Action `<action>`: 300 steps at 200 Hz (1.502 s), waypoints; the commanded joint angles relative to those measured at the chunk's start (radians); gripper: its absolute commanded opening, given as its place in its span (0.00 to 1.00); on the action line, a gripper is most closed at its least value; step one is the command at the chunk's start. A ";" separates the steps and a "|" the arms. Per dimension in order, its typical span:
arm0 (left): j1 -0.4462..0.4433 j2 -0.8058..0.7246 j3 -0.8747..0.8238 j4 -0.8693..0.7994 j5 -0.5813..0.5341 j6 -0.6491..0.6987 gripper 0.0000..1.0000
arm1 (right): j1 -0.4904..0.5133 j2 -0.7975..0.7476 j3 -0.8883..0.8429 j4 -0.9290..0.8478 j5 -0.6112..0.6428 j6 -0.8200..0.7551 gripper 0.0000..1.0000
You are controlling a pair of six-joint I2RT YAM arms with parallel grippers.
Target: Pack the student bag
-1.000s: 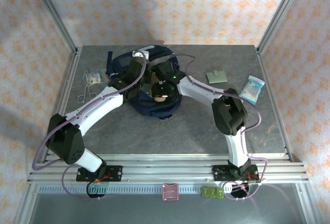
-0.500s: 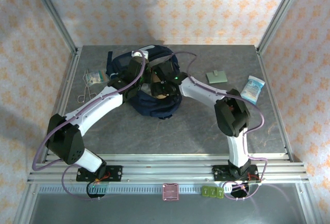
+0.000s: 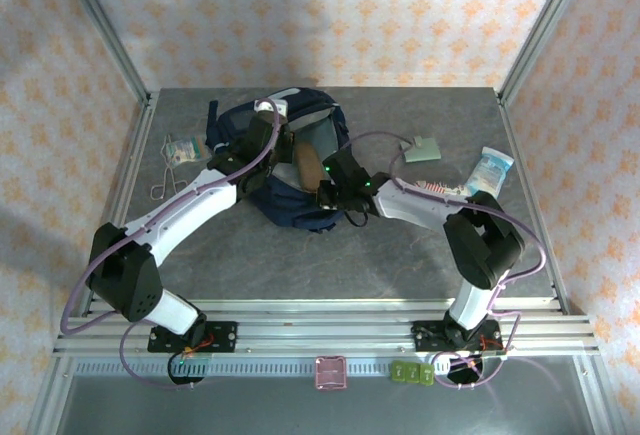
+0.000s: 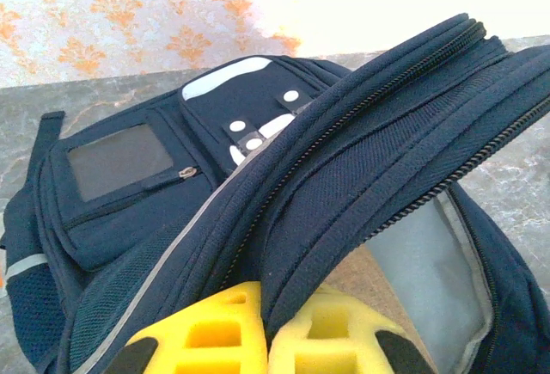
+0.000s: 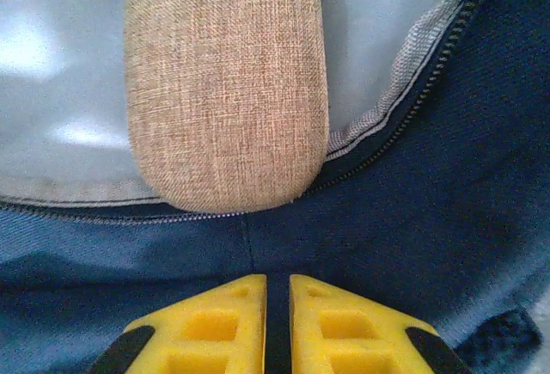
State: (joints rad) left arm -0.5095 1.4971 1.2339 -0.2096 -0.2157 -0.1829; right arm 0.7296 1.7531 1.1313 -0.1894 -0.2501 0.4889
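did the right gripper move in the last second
Yes. The right gripper has drawn back from over the student bag, toward the table's near rail and to the right. The brown glasses case lies in the bag's opening.

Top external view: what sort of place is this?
Probably a staged robot test cell: aluminium frame posts, patterned wallpaper panels for walls, left arm and right arm bolted to a rail at the table's edge.

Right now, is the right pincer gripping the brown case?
No: the right pincer is closed on nothing, just short of the case, which lies across the bag's open mouth.
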 commanded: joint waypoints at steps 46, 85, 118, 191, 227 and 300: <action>-0.007 -0.100 -0.011 0.133 0.048 -0.065 0.00 | -0.072 0.090 0.016 0.319 0.039 0.174 0.16; -0.017 -0.100 -0.038 0.136 0.066 -0.088 0.00 | -0.118 0.155 0.044 0.451 0.016 0.210 0.18; -0.021 -0.095 -0.053 0.142 0.073 -0.102 0.00 | -0.120 0.204 0.092 0.445 -0.004 0.208 0.21; -0.025 -0.089 -0.059 0.152 0.083 -0.111 0.00 | -0.120 0.027 -0.123 0.461 0.009 0.247 0.29; -0.035 -0.086 -0.044 0.146 0.096 -0.118 0.00 | -0.120 0.160 -0.011 0.473 -0.045 0.231 0.24; -0.065 -0.093 -0.054 0.145 0.102 -0.142 0.00 | -0.142 0.427 0.331 0.626 -0.137 0.271 0.25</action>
State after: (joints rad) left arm -0.5507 1.4628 1.1675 -0.1898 -0.1371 -0.2771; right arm 0.6029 2.1296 1.3937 0.3168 -0.3504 0.7296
